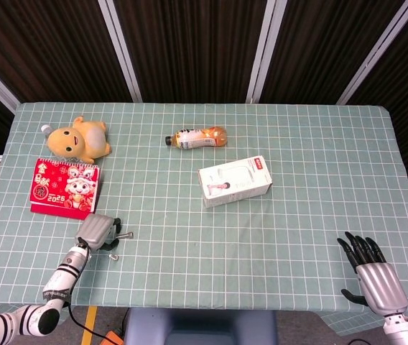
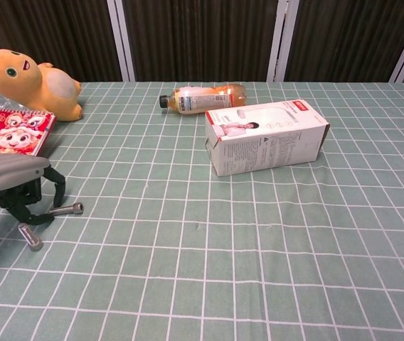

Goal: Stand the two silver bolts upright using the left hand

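Chest view, left hand (image 2: 17, 186) over lying silver bolts (image 2: 67, 209)

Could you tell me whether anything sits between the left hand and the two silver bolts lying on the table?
Nothing visible does. The left hand is right over the bolts: one bolt lies beside its fingers, the other bolt just in front of them. The calendar and plush toy lie further back, out of the way.

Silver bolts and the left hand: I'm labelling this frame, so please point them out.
Far bolt (image 2: 67, 209), chest view: middle of its shank, lying flat.
Near bolt (image 2: 30, 236), chest view: middle of its shank, lying flat.
Left hand (image 2: 18, 186), chest view: middle of the hand.
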